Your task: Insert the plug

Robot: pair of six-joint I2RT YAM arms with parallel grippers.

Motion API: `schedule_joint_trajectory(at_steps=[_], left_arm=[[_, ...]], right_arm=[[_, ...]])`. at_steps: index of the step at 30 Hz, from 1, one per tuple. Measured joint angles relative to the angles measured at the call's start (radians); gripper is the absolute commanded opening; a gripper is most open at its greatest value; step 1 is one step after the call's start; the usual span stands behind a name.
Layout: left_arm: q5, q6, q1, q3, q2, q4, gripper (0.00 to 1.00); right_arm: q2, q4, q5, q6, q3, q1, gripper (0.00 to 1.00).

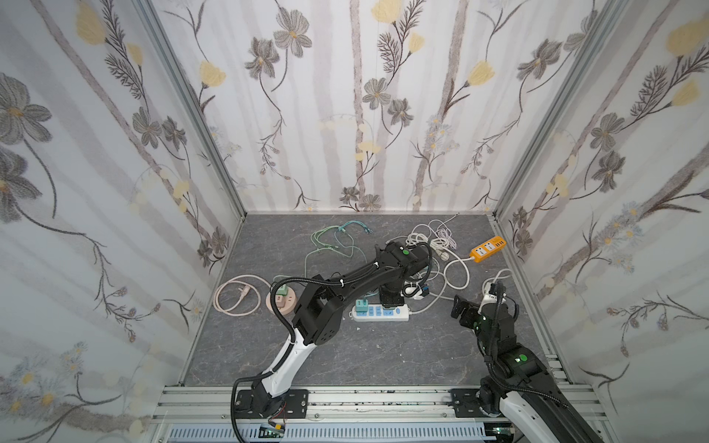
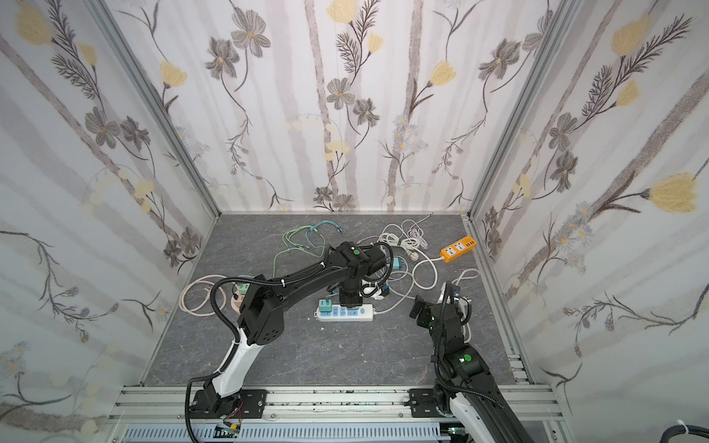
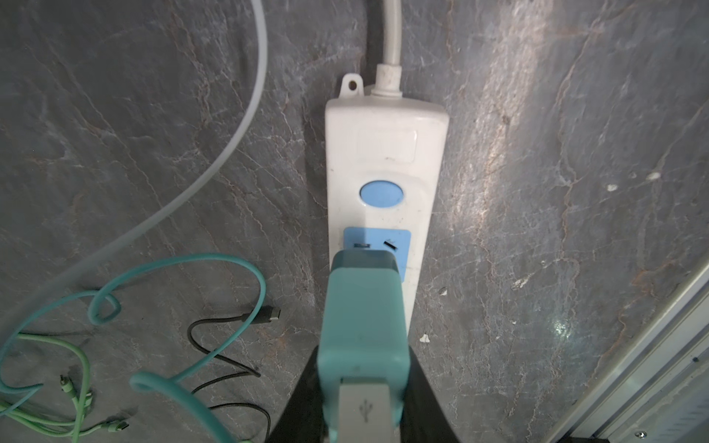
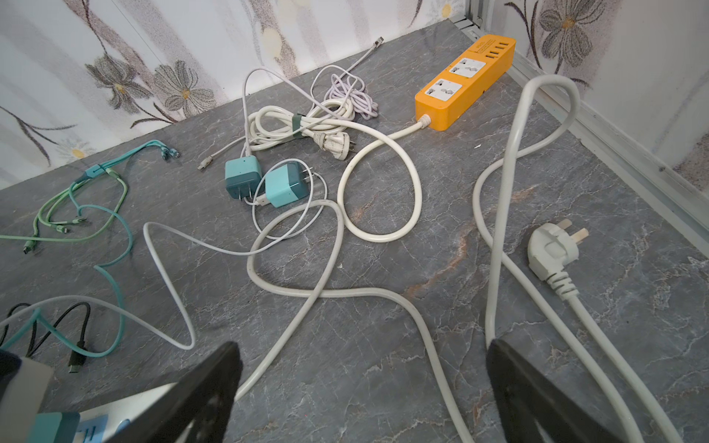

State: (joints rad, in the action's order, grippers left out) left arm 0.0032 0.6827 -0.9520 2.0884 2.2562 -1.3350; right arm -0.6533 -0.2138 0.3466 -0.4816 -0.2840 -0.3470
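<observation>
teal plug (image 3: 364,322): lower middle of the left wrist frame, its front end on the blue socket face (image 3: 403,245) of the white power strip (image 3: 383,153); two dark slots (image 3: 390,244) show just past its edge; whether its prongs are seated I cannot tell.
marking: a USB trident symbol on the white connector (image 3: 366,410) in the plug's back end.
left pincer (image 3: 362,379): black fingers (image 3: 422,391) clamped on the teal plug's two sides.
left arm (image 1: 356,282): in both top views it reaches from the lower left across the middle, wrist bent down onto the power strip.
right pincer (image 4: 362,379): fingers (image 4: 207,387) wide apart, holding nothing, above cables (image 4: 307,291) on the grey bench (image 4: 376,356).
right arm (image 1: 510,360): folded at the lower right of both top views.
orange strip (image 4: 466,82): upper right of the right wrist frame; its lettering is too small to read.
</observation>
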Motion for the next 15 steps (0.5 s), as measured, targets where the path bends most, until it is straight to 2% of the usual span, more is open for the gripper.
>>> schedule_joint_trajectory(at_steps=[15], left_arm=[[-0.003, 0.011, 0.002, -0.008, 0.008, 0.005, 0.00]], right_arm=[[0.031, -0.011, 0.000, -0.014, 0.000, 0.000, 0.99]])
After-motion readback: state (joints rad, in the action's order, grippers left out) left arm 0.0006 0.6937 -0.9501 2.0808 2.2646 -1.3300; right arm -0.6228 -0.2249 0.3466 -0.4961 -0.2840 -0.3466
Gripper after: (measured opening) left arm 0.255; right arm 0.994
